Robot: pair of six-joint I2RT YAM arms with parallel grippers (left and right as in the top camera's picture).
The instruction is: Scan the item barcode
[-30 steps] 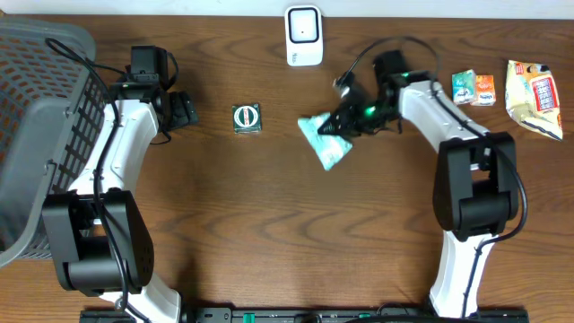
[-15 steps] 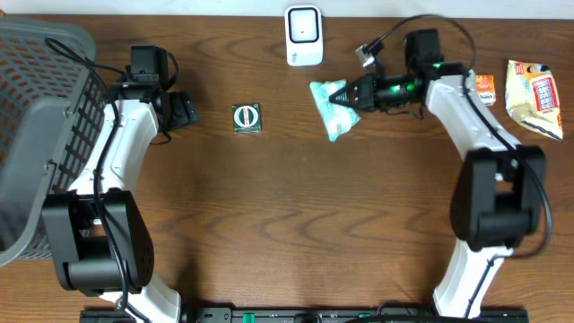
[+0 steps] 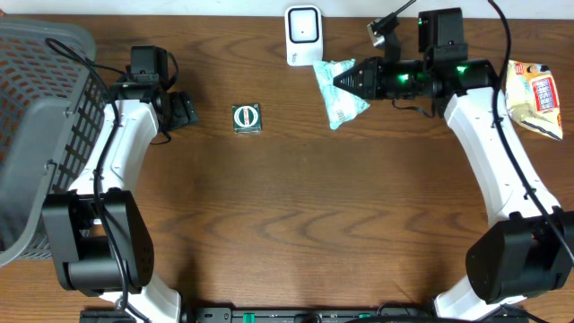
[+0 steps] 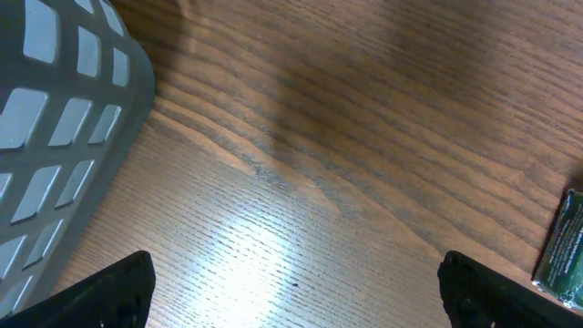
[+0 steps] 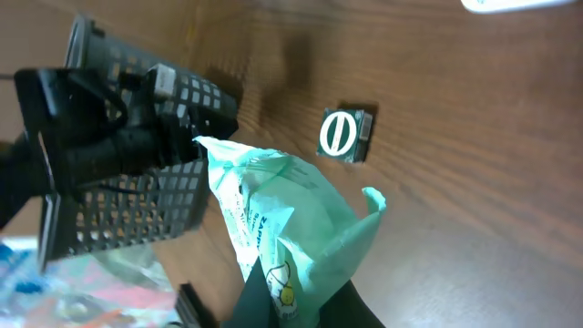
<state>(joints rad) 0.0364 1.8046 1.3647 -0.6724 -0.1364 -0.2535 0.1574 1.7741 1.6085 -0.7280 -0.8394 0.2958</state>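
**Pouch up at the scanner, scan not yet confirmed**

Overhead: my right claw [image 3: 341, 81] is pinching the teal pouch [image 3: 336, 106] just right of the scanner [image 3: 304, 36], by its lower corner. I am judging the pickup done and the scan pending, as I cannot tell if the barcode is facing it. My left claw [image 3: 188, 109] is hanging wide with nothing in it, well left of the scanner, beside the basket [image 3: 36, 108], where no item is showing. Left wrist: I am looking over bare wood, with the basket on the side away from the scanner and a green box [image 4: 567, 246] on the scanner side. Right wrist: the pouch is sitting in my closed jaws, and no barcode is showing.
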